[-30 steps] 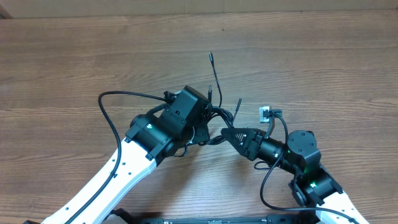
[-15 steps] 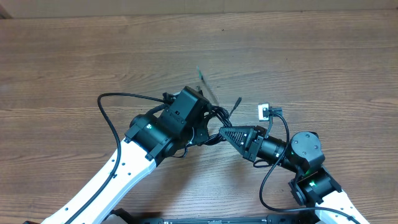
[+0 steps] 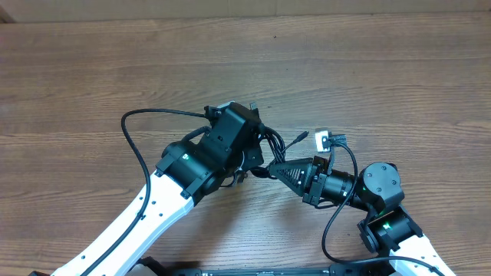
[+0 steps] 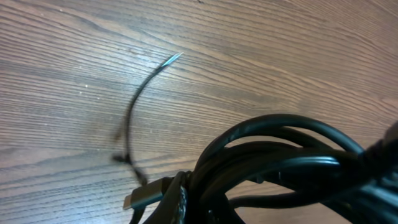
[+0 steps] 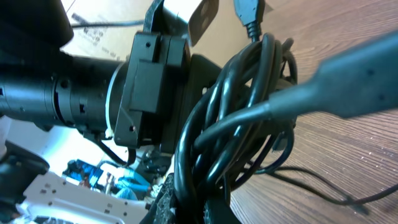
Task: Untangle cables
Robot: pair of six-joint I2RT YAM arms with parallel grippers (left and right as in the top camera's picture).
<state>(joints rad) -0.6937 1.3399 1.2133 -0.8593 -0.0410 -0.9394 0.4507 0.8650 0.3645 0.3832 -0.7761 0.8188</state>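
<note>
The cables (image 3: 275, 142) are a knotted bundle of black cords held between the two arms well above the wooden table (image 3: 383, 69). My left gripper (image 3: 253, 153) is shut on the bundle from the left. My right gripper (image 3: 271, 166) is shut on it from the right, tip close to the left one. One plug end (image 3: 301, 138) pokes out to the right. In the left wrist view the cables (image 4: 280, 155) loop out from my left gripper (image 4: 186, 208), with a silver plug (image 4: 146, 196) and a thin loose end (image 4: 152, 81) beyond. In the right wrist view the cables (image 5: 236, 106) rise from my right gripper (image 5: 211, 208).
The left arm's own thick black cable (image 3: 134, 146) loops out over the table to the left. A small white connector (image 3: 325, 140) sits by the right arm's cable. The left arm's wrist (image 5: 155, 81) stands just behind the bundle in the right wrist view.
My right gripper has shut on the bundle and slid slightly toward the front. The thin cable end that pointed toward the far side has dropped back behind the left gripper.
</note>
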